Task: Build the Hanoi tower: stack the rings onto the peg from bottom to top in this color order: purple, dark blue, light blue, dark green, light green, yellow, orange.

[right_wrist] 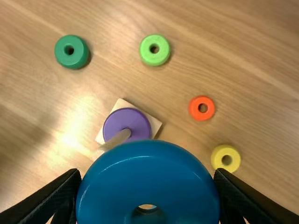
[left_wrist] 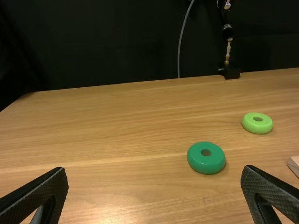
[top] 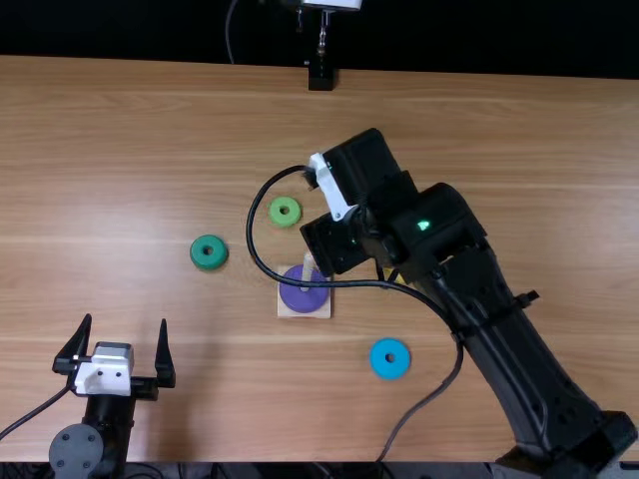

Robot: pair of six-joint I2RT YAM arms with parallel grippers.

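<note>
I've got my right gripper [top: 332, 190] closed on the dark blue ring [right_wrist: 148, 179], near the peg [top: 308, 267]; the purple ring [top: 303, 291] sits around that peg; left of it, my left gripper [top: 125, 322] gapes wide, empty.

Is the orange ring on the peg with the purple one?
No, the orange ring lies on the table near the yellow ring, away from the peg.
</note>
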